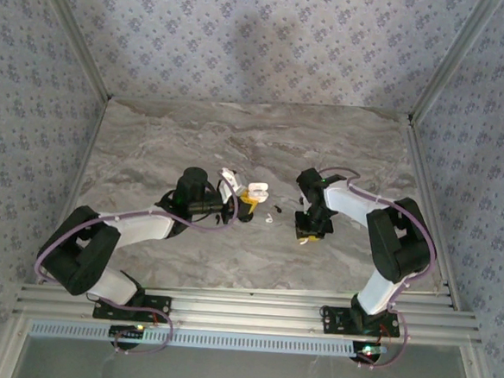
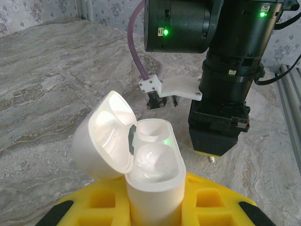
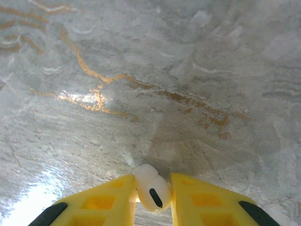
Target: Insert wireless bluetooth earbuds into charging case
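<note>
White bud [image 3: 151,189]: pinched between the right gripper's two yellow fingers. Its rounded end points to the table and a dark slot faces the wrist camera. It hangs just over the marble; I cannot tell whether it touches.
Right gripper [image 3: 153,179]: nearly closed, with a finger pressed against each side of the white bud. In the top view it points down at the table, right of the case.
Case [image 2: 155,162]: white and upright, standing open in the left gripper with two round wells facing up. In the top view it is near the table's middle.
Lid [image 2: 106,139]: swung back on its hinge and tilted to the left in the left wrist view, glossy inside.
Left gripper [image 2: 153,209]: closed on the case's lower body, with a yellow finger on each side.
Second white bud [image 1: 278,211]: lies on the table between the two grippers, apart from both. It is too small to tell which way it lies.
Black bud [image 1: 269,218]: on the table just beside the second white bud.
Gap: the right gripper is near the case but not touching it.
Table [image 1: 195,142]: grey marble with tan veins.
</note>
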You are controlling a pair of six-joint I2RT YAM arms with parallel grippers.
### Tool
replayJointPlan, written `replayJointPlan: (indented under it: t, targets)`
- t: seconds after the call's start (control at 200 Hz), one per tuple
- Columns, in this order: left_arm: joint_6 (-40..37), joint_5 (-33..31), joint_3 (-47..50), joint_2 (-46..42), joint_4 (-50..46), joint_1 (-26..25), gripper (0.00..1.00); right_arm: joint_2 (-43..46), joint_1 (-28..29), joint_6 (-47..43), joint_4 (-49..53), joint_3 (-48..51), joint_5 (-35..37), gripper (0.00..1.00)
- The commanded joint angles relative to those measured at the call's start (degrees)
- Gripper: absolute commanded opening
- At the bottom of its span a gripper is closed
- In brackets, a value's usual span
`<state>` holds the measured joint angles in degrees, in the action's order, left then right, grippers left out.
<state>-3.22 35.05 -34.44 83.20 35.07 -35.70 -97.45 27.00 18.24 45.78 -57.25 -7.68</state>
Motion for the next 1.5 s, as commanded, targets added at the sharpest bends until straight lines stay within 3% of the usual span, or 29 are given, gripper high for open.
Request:
replayJointPlan:
  t: [0.0, 0.27, 0.39, 0.605, 0.795, 0.899, 1.144, 1.499]
  targets:
    - [-1.08, 0.11, -0.02, -2.09, -0.51, 0.46, 0.16, 2.08, 0.36, -10.98, 4.29, -0.82, 0.58, 0.26]
    - [-1.56, -0.33, 0.42, -3.56, -1.62, 0.46, 0.16, 0.31, 0.12, -25.63, 7.10, -6.62, 3.48, 0.25]
    - [-1.88, -0.41, 0.46, -4.17, -2.50, 0.50, 0.16, -1.75, -0.42, -27.09, 10.08, -8.53, 3.44, 0.26]
    - [-1.97, -1.03, 0.69, -4.63, -2.61, 0.53, 0.16, 1.28, -3.95, -11.21, 13.41, -10.16, -3.30, 0.31]
    - [-1.52, -0.95, 0.77, -4.23, -1.82, 0.45, 0.16, 7.65, -4.09, 9.03, 8.35, -3.31, -6.18, 0.35]
    - [-1.61, -0.79, 0.69, -3.96, -1.76, 0.47, 0.16, 8.68, -2.98, 15.18, 4.54, 0.63, -6.55, 0.36]
    - [-1.83, -0.42, 0.68, -3.86, -1.76, 0.54, 0.16, 6.89, -1.90, 20.64, -1.71, 4.99, -5.29, 0.35]
    - [-1.80, -0.59, 0.86, -3.84, -1.67, 0.48, 0.16, 4.71, -1.46, 19.67, -2.86, 5.22, -2.89, 0.32]
